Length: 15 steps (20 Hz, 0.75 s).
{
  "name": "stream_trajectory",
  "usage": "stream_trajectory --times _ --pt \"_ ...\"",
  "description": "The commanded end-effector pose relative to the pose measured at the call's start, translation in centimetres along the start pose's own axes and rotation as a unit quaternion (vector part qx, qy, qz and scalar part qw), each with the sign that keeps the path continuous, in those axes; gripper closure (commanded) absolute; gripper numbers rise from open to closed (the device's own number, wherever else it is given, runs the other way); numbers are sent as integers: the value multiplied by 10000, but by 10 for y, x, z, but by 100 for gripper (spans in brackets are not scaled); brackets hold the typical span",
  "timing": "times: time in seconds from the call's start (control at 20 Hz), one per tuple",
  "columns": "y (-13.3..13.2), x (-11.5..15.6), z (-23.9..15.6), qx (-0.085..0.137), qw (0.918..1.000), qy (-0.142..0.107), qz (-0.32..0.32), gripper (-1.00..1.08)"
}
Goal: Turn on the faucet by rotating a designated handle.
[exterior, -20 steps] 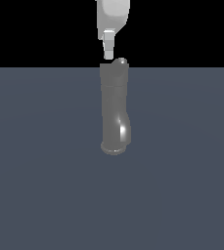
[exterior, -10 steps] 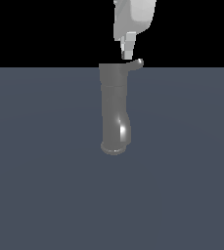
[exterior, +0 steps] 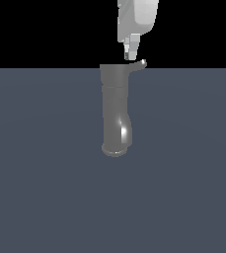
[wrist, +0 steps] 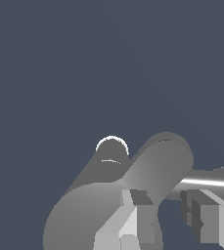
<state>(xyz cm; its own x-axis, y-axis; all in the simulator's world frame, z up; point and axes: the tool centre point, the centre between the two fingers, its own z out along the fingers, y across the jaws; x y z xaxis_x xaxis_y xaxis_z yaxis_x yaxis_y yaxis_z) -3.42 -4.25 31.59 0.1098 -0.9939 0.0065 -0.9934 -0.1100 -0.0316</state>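
Note:
The grey metallic faucet (exterior: 115,111) stands upright in the exterior view, with its flared rim (exterior: 115,150) toward the camera. The small curved handle (exterior: 138,64) sticks out from its far wide end toward the exterior view's right. My white gripper (exterior: 131,52) hangs just above the root of the handle, and whether they touch cannot be told. In the wrist view the faucet (wrist: 103,195) fills the low centre and the handle (wrist: 209,181) is a glossy bar past it. Two fingers (wrist: 130,222) frame a narrow gap with nothing in it, so the gripper (wrist: 167,222) is open.
A flat dark blue-grey floor (exterior: 45,188) surrounds the faucet on all sides. Beyond its far edge the background is black. No other objects show.
The gripper has moved toward the exterior view's right, from above the faucet's far end to above the handle. The handle has swung out to the right and now projects further sideways.

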Motion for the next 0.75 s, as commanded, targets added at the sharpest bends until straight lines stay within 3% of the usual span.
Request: stream_trajectory --times 0.0,0.7 --pt "-4 18 8 -55 9999 -7 134 108" --pt "-33 50 19 -151 9994 -25 305 108"
